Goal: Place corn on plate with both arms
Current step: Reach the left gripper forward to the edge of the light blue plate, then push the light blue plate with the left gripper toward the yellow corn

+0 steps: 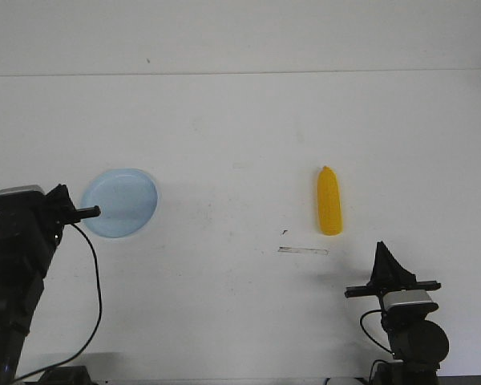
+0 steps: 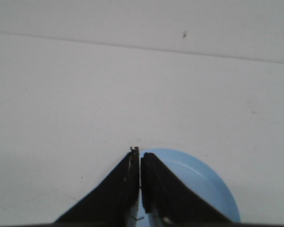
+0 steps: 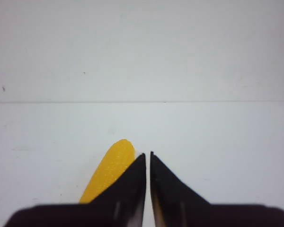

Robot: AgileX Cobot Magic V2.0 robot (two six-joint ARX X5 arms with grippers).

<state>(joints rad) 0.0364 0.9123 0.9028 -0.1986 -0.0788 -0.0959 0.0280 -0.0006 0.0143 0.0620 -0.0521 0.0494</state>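
White table carries no readable writing. My left gripper, jaws together, sits by the plate; my right gripper, likewise together, holds still short of the corn.

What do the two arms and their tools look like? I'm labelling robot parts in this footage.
Both arms are black. The left arm carries a grey-white camera module at the wrist and a looping black cable. The right arm has a similar module. The left tool and the right tool each end in two pointed black fingers.
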